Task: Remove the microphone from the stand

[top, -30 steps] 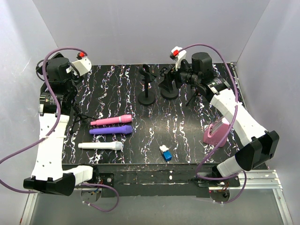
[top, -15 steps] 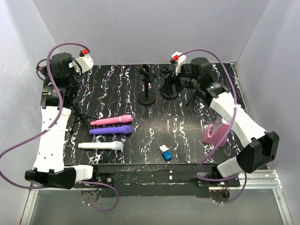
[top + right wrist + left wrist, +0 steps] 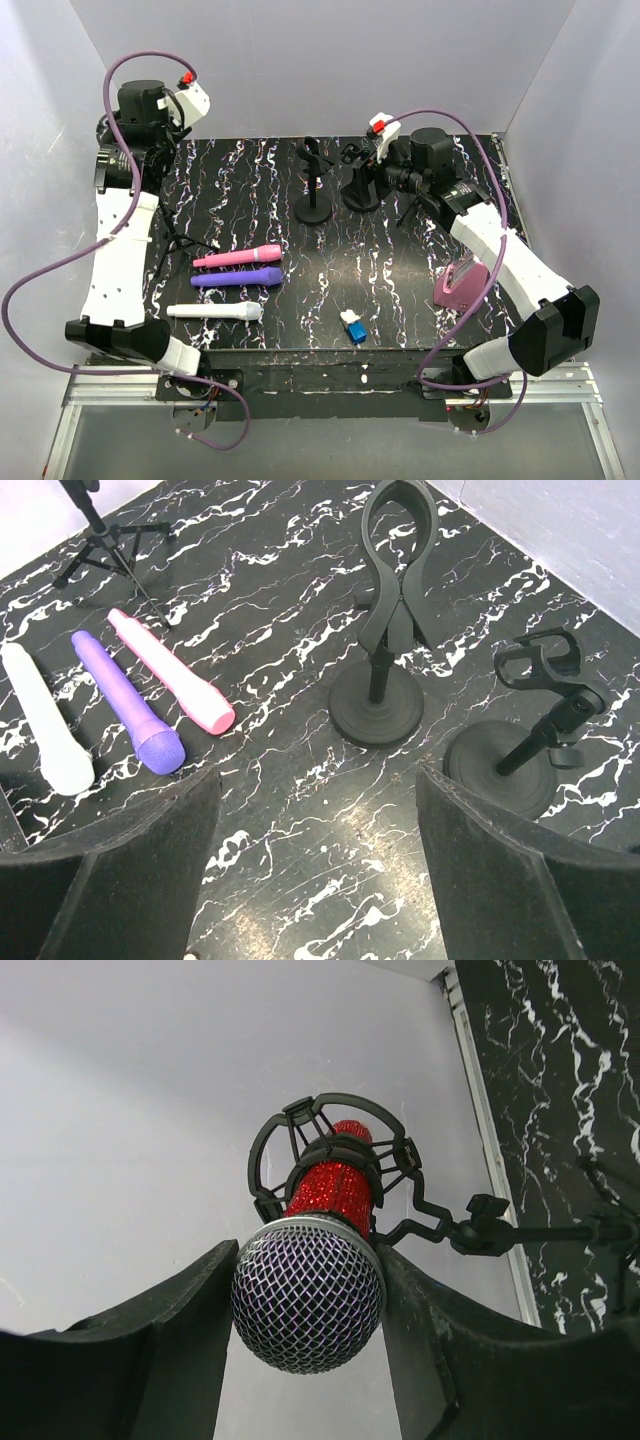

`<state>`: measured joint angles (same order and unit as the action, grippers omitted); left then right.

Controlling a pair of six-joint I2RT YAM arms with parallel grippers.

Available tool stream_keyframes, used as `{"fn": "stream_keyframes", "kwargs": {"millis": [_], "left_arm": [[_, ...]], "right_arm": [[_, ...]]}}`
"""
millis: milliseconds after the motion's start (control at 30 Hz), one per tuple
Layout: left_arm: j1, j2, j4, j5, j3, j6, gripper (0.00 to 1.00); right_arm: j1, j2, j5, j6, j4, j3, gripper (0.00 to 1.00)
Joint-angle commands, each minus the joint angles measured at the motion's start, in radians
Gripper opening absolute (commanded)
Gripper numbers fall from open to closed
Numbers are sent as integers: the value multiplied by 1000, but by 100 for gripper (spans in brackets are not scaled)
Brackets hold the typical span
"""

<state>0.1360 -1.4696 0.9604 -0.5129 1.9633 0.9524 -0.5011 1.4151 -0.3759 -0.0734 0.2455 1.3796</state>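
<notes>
Here the left hand [image 3: 305, 1290] clamps the red microphone [image 3: 322, 1200] beside the wall [image 3: 120, 1110].

red microphone [image 3: 335, 1195]: body partly hidden by shock mount [image 3: 300, 1125] | tripod stand [image 3: 545, 1232]: cut off (right edge)

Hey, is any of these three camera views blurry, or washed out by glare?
Left wrist view: microphone mesh sharp, jaws beside it dark, without detail. Right wrist view: round-base stand crisp, jaws likewise dark. Top view: even soft light, no strong glare on the table.
</notes>
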Motion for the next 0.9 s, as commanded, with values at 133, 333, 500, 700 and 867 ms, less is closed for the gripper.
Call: {"fn": "stream_keyframes", "kwargs": {"millis": [133, 333, 500, 700, 867], "left_arm": [[45, -110, 34, 82, 147, -167, 0], [74, -176, 37, 60, 246, -193, 0], [89, -215, 38, 47, 307, -224, 0], [89, -287, 60, 33, 449, -331, 0], [99, -296, 46, 20, 463, -362, 0]], "right_arm": [[-42, -31, -41, -12, -107, -43, 83], [-70, -12, -60, -28, -146, -33, 82], [-80, 19, -75, -20, -172, -14, 81], [-86, 45, -87, 9, -186, 6, 81], [-90, 42, -87, 14, -189, -2, 81]]}}
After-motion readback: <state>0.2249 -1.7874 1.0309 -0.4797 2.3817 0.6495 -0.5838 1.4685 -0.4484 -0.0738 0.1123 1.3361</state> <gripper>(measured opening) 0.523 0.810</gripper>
